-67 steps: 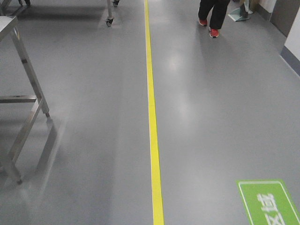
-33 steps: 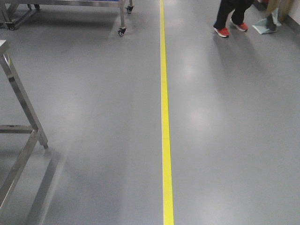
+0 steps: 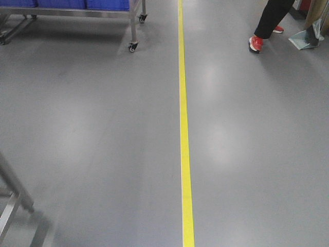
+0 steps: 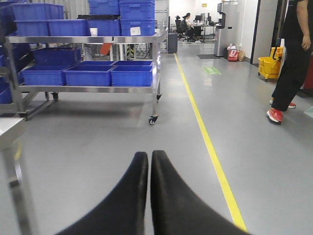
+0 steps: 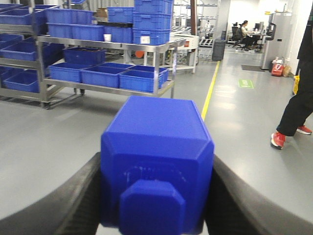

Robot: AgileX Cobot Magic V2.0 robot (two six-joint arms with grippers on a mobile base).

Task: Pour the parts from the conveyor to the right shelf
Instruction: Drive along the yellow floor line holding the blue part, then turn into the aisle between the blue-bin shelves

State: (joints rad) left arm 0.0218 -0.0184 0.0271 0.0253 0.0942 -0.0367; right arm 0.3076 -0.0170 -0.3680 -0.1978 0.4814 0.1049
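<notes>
Blue block (image 5: 156, 137), one, clamped in right gripper (image 5: 156, 169), left gripper (image 4: 148, 157) pressed together, empty

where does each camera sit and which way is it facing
Front view: mounted high, tilted down at the grey floor and yellow line; no robot body shows.
Left wrist: behind the left gripper, shut and empty, looking level toward the steel rack of blue bins.
Right wrist: behind the right gripper, clamped on the blue block, facing the same way.
Shared: all three show the yellow line, the rack and a person's red shoe.
</notes>
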